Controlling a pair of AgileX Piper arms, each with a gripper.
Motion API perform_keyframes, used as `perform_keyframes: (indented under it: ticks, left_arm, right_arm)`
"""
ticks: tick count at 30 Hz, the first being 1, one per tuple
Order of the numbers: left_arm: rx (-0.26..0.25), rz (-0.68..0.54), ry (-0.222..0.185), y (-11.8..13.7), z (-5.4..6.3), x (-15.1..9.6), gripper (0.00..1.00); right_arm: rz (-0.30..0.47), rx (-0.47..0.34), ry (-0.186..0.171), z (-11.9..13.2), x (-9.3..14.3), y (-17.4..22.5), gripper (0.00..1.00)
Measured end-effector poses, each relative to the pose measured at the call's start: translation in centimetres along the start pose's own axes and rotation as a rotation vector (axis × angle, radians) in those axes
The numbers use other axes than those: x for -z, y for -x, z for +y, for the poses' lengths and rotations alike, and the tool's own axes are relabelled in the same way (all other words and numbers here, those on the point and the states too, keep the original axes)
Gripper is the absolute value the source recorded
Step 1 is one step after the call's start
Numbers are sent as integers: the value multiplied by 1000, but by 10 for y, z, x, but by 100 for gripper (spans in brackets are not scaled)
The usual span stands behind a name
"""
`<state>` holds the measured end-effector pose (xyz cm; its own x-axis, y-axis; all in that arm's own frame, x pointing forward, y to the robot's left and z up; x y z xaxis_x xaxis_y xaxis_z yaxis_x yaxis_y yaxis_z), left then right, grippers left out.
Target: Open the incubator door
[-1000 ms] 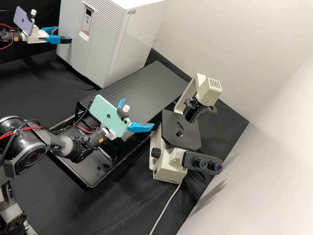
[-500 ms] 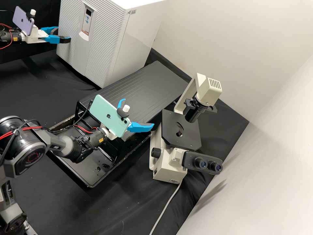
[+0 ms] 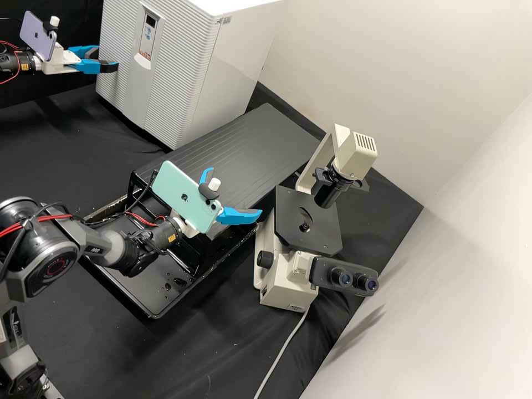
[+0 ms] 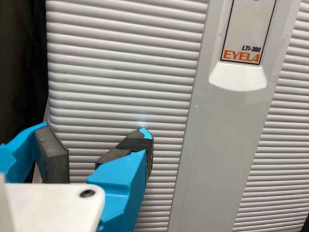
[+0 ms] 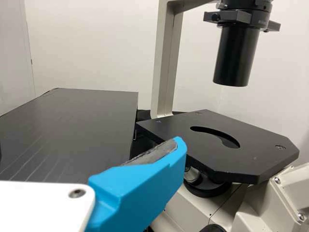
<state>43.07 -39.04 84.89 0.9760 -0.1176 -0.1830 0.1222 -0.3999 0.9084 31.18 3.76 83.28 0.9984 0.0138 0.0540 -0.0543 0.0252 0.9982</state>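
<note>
At the upper left in the high view, my left gripper [image 3: 108,60] stands open before the left part of the incubator's ribbed door [image 3: 183,66], which looks shut. From the left wrist view, the same gripper [image 4: 99,145] has its dark-padded fingers apart, holding nothing, with one near the side edge of the white door [image 4: 130,72]. Whether a fingertip touches the door I cannot tell. My right gripper [image 3: 234,191] is open over the black stand beside the microscope; in the right wrist view one blue finger of this gripper [image 5: 140,188] shows.
The microscope [image 3: 307,221] stands right of the black slatted-looking board [image 3: 238,144], which reaches back toward the incubator. A black tray [image 3: 144,291] lies under the right arm. A pale cable [image 3: 285,346] runs from the microscope, and a wall rises on the right.
My left gripper has shifted slightly leftward in the high view, its nearer fingertip covering less of the door. The right arm, the door and the microscope have stayed put.
</note>
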Motion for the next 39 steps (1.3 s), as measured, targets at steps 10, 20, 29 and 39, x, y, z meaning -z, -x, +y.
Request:
perform_keyframes:
  ticks: [10,20,29,39]
  left_arm:
    - [-13,26,32,10,2,-3,0]
    - [-17,-117,-37,18,4,-24,0]
    - [-31,-150,-42,18,5,-28,0]
    - [-31,-150,-42,18,5,-28,0]
  right_arm:
    - [0,0,0,0,0,0,100]
    - [0,0,0,0,0,0,100]
    - [0,0,0,0,0,0,100]
    - [0,0,0,0,0,0,100]
